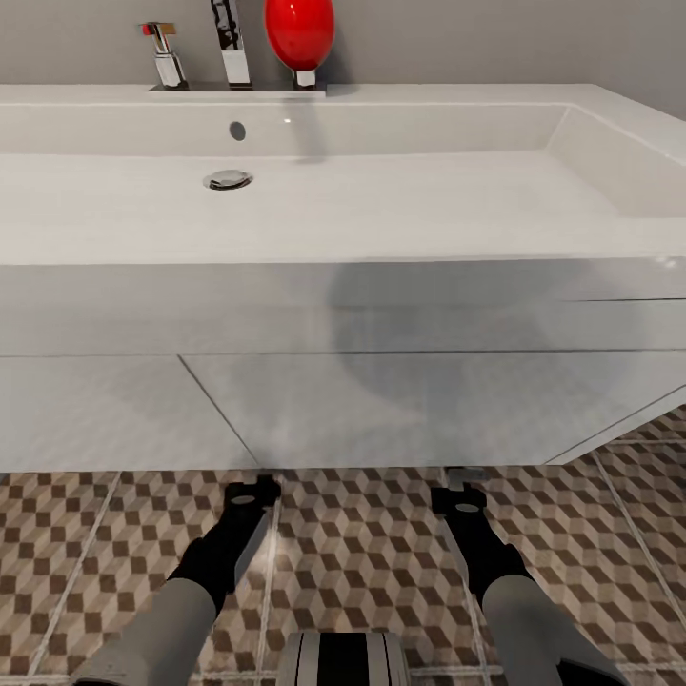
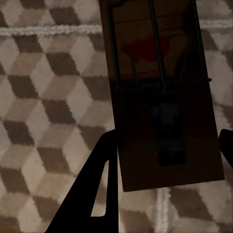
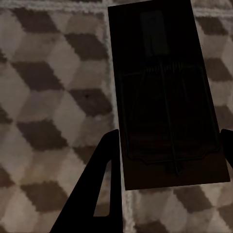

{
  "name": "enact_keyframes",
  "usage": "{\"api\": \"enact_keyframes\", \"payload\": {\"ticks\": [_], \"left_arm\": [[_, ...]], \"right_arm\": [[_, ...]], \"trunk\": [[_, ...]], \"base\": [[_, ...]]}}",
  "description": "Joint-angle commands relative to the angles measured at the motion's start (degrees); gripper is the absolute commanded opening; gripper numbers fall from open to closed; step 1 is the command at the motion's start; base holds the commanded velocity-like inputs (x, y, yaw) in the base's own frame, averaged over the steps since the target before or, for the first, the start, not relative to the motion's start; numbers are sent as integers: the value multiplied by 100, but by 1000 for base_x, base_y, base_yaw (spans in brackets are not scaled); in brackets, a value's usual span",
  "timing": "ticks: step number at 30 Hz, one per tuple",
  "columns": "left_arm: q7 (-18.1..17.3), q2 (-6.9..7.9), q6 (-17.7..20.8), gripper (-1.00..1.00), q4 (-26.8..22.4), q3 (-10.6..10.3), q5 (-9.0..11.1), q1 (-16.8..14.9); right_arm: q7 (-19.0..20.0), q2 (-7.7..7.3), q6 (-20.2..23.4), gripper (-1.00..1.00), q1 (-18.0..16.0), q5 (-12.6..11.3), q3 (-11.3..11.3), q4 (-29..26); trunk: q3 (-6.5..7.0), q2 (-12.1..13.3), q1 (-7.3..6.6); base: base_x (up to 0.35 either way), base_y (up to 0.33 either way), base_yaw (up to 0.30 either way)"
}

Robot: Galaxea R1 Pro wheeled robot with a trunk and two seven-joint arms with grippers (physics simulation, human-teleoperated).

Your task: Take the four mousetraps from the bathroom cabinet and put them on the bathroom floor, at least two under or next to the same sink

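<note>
Facing sink [image 1: 343,219] | mousetraps [image 2: 162,97] [image 3: 167,97] between end-effector fingers | tiled floor [image 1: 362,543]

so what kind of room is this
A bathroom, most likely: a wide white sink with a chrome tap on a white vanity, above a cube-patterned tiled floor.

White sink [image 1: 381,219], red bottle [image 1: 299,30], brown-beige cube-patterned floor [image 1: 362,543], dark-brown mousetraps [image 2: 165,97] [image 3: 167,102].
</note>
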Motion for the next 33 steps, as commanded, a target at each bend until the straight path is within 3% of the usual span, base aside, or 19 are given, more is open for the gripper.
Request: {"api": "enact_keyframes", "payload": {"ticks": [1,7,15,33], "left_arm": [[33,2,33,-100,67,-24,-6,-59],[31,-17,-81,-100,300,-27,-13,-258],[30,-49,-756,-100,457,-46,-50,-295],[38,-40,-840,-100,534,-48,-62,-299]], "right_arm": [[5,6,33,-100,-2,53,-29,-10],[4,2,33,-100,-2,50,-29,-10],[3,0,-45,-100,-2,49,-29,-10],[3,-9,-63,-100,-2,54,-31,-10]], "trunk": [[-4,-2,-1],[-4,-2,-1],[-4,-2,-1],[-4,-2,-1]], "base": [[0,0,0],[0,0,0],[0,0,0],[0,0,0]]}}
